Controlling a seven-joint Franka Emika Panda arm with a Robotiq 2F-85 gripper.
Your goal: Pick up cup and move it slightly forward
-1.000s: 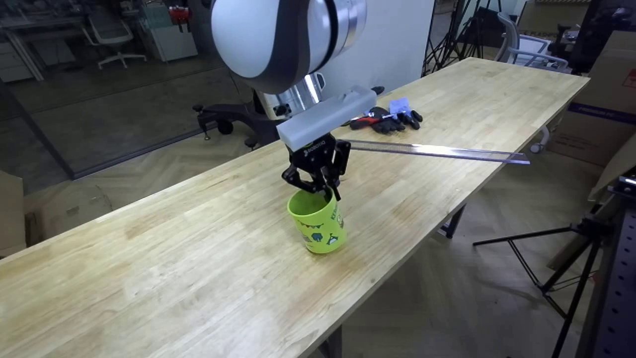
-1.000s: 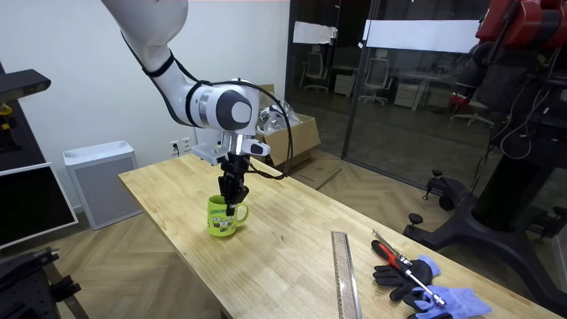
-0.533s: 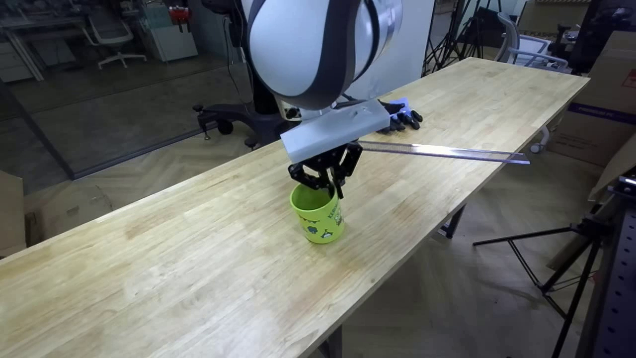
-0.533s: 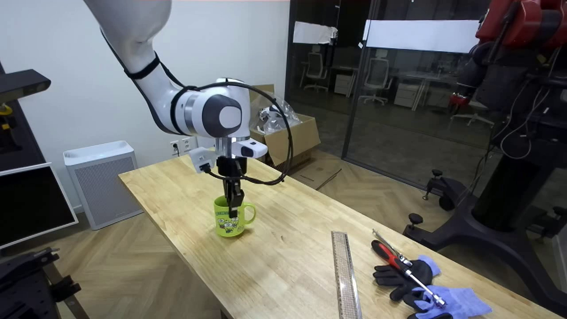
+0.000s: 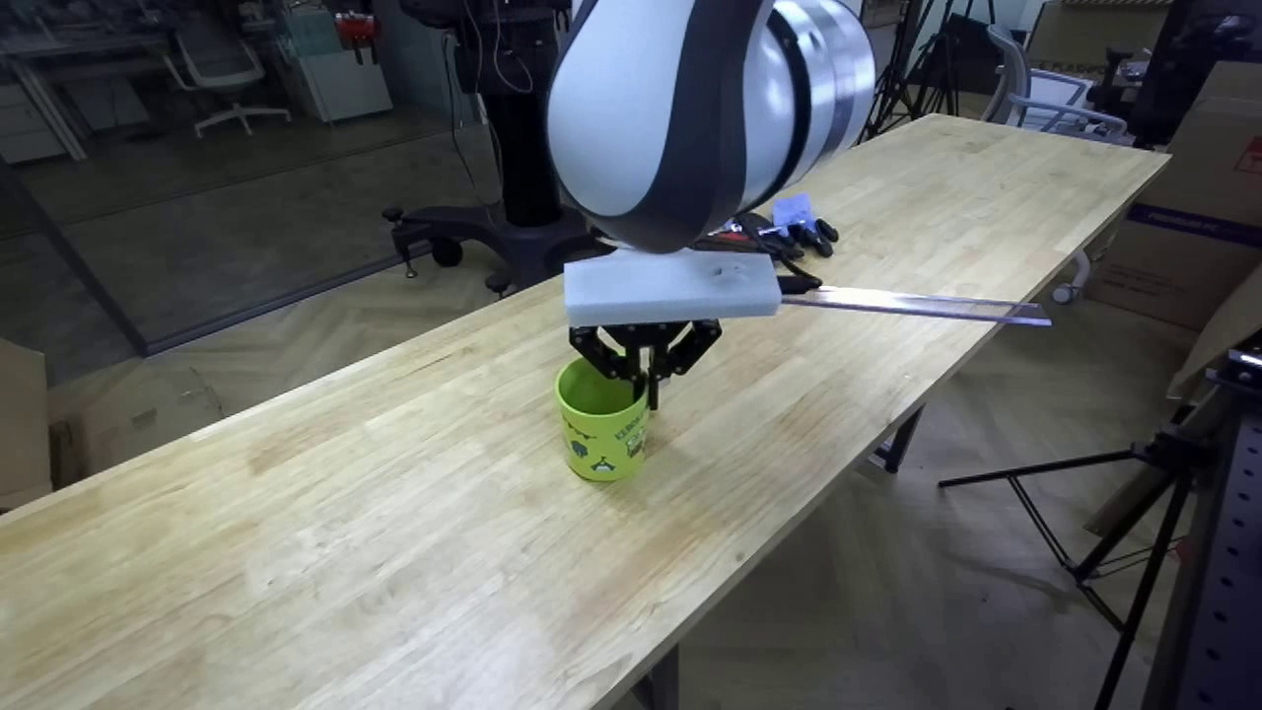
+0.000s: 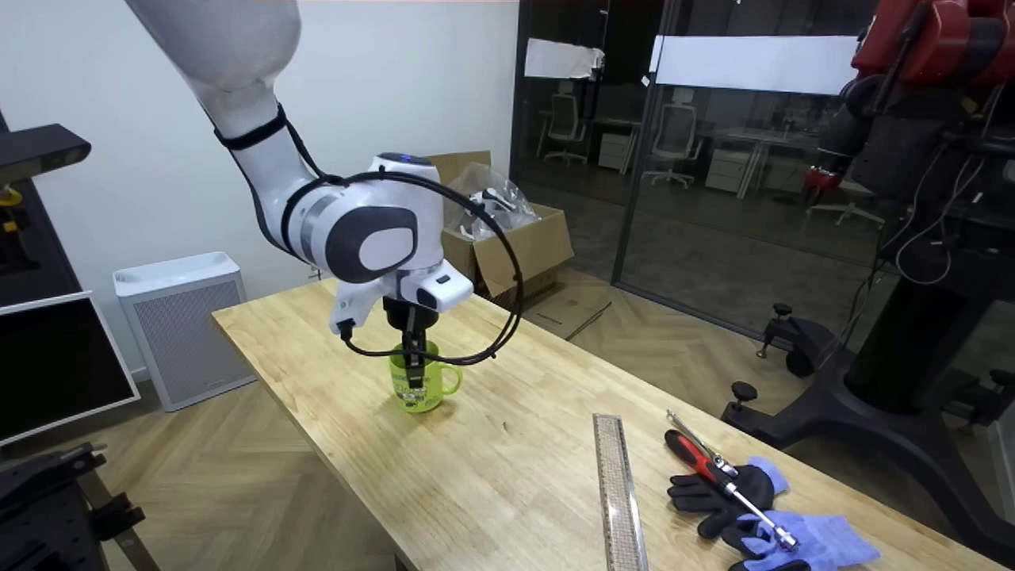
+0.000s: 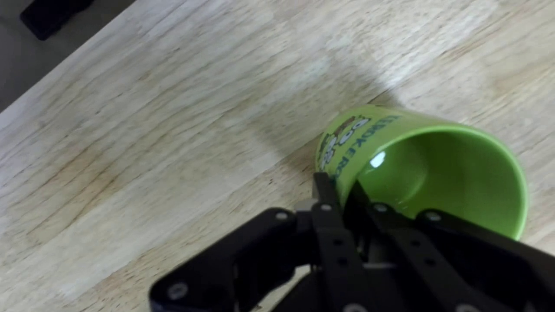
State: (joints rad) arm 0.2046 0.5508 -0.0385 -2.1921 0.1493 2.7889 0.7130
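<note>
Shifting slightly since half a second ago, the lime-green mug (image 5: 596,449) is occupying a new spot over the wooden table (image 5: 325,532), and the Robotiq gripper (image 5: 646,392) is travelling with it, its white housing (image 5: 670,288) now lying level above the mug rather than slanting. Fingers (image 7: 324,190) are pinching the mug's wall, one reaching inside the mouth, one pressing the outside near the printed lettering (image 7: 361,141). Roughly upright, the mug is facing mouth up; whether its base is touching the wood, I am unable to tell. In an exterior view its handle (image 6: 457,380) is jutting out, and a black cable (image 6: 519,297) is looping in front of its rim. Farther from the mug, a transparent ruler (image 6: 618,492) is lying flat, and beyond that a red-and-black-handled driver (image 6: 708,466) is resting across black-and-blue work gloves (image 6: 833,543). Past the table edge from the mug, an open cardboard box (image 6: 533,252) is standing, and farthest from it, office chairs (image 6: 672,141) are showing behind glass.
</note>
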